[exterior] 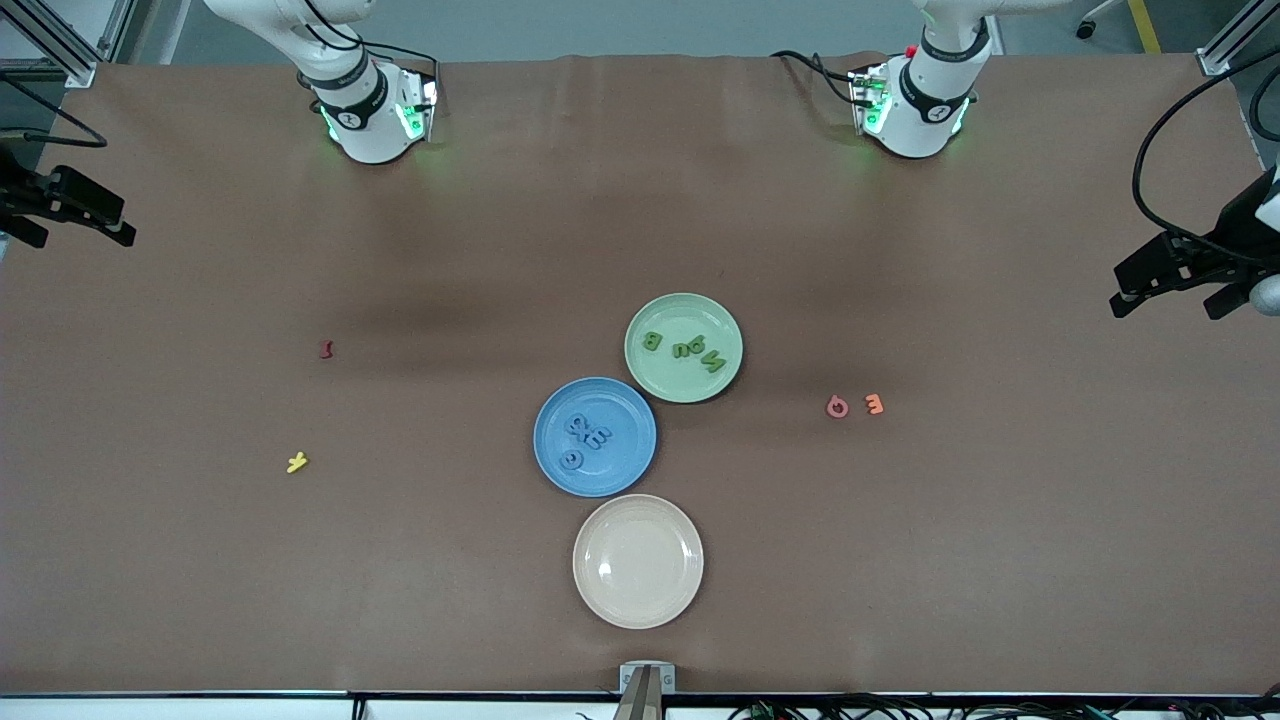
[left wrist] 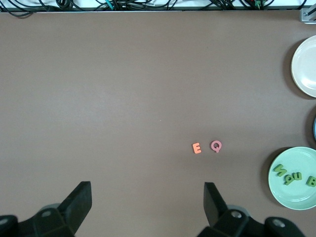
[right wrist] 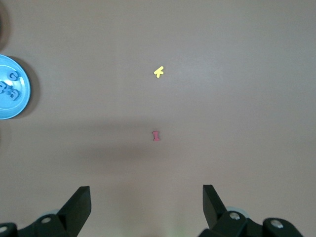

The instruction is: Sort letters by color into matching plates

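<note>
The pale green plate [exterior: 690, 386] sits mid-table with several green letters [exterior: 686, 349] lying in it; the left wrist view also shows this green plate [left wrist: 291, 196] and its green letters [left wrist: 295, 176]. Touching it, nearer the front camera, the blue plate [exterior: 622, 466] holds several blue letters [exterior: 588, 433]. In the right wrist view the blue plate [right wrist: 17, 106] and blue letters [right wrist: 10, 89] appear too. My left gripper [left wrist: 147, 197] and right gripper [right wrist: 146, 200] both hang open and empty high over bare table. Both hands show in the front view.
An empty cream plate [exterior: 638, 561] lies nearest the front camera, against the blue plate. A pink Q [exterior: 837, 406] and an orange E [exterior: 874, 404] lie toward the left arm's end. A red letter [exterior: 325, 349] and a yellow letter [exterior: 297, 462] lie toward the right arm's end.
</note>
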Controlling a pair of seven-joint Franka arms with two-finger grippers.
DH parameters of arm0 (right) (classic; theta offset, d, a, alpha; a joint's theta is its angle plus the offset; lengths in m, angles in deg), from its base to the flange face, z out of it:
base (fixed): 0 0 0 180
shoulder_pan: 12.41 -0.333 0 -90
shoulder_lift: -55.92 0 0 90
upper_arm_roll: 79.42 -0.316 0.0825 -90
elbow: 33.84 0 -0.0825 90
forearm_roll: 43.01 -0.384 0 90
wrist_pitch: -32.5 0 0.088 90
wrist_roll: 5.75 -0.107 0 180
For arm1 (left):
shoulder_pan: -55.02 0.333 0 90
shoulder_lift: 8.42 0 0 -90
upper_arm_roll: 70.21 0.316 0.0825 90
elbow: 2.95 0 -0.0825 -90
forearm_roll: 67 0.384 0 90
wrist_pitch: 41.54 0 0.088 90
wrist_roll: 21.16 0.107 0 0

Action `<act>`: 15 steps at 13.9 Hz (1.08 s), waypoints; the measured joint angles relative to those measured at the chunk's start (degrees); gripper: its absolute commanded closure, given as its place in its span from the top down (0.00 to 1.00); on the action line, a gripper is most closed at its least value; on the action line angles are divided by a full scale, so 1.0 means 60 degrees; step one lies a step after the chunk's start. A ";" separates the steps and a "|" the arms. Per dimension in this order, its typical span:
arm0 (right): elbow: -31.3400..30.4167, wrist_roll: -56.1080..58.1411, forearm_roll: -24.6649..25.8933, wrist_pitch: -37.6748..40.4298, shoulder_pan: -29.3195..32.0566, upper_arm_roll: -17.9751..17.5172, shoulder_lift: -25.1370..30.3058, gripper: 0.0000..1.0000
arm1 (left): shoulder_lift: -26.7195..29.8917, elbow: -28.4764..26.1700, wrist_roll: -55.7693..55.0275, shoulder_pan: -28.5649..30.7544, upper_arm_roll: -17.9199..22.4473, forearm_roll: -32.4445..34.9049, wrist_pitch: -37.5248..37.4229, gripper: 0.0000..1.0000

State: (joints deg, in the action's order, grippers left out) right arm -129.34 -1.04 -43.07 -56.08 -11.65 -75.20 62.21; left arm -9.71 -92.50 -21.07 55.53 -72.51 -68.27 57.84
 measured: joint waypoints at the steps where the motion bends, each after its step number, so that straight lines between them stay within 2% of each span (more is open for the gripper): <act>1: -0.0003 0.0001 0.0022 0.0002 0.0000 0.0000 0.0000 1.00 | 0.0000 0.0009 0.0000 0.0000 0.0003 0.0000 0.0000 1.00; 15: -0.0009 0.0004 0.0027 0.0052 0.0000 0.0000 0.0000 1.00 | 0.0001 0.0223 0.0000 -0.0016 0.0002 0.0000 -0.0001 1.00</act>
State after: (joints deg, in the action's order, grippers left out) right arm -129.39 -1.01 -42.91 -55.77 -11.65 -75.19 62.21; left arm -9.71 -91.17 -21.07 55.43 -72.49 -68.27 57.84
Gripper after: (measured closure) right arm 0.000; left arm 0.000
